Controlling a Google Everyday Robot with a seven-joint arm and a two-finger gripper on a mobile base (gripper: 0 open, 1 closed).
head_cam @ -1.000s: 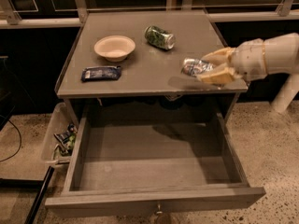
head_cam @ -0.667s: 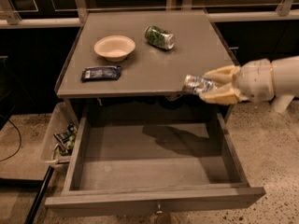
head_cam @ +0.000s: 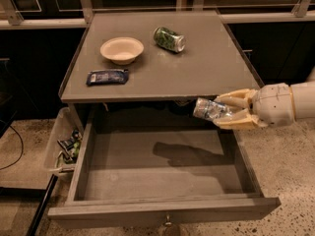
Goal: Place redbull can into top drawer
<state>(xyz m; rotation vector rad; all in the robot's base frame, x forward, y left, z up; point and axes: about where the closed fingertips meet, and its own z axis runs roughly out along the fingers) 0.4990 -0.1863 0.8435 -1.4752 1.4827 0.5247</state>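
The redbull can (head_cam: 210, 109) is a small silvery, crinkled can with bluish marks, held lying sideways. My gripper (head_cam: 231, 110) reaches in from the right and is shut on it, with pale fingers (head_cam: 237, 98) above and below. The can hangs just below the table's front edge, above the back right part of the open top drawer (head_cam: 162, 171). The drawer is pulled fully out, grey inside, with nothing in it, and has a small metal knob (head_cam: 168, 222) on its front panel. The gripper's shadow lies on the drawer floor.
On the table top (head_cam: 206, 68) lie a pale bowl (head_cam: 122, 49), a green-patterned can (head_cam: 169, 38) on its side and a flat dark-blue snack packet (head_cam: 107, 76). A pale plastic bin (head_cam: 61, 142) with wrappers hangs at the drawer's left.
My gripper has carried the redbull can forward off the table top and down, so that it now hangs over the open drawer.
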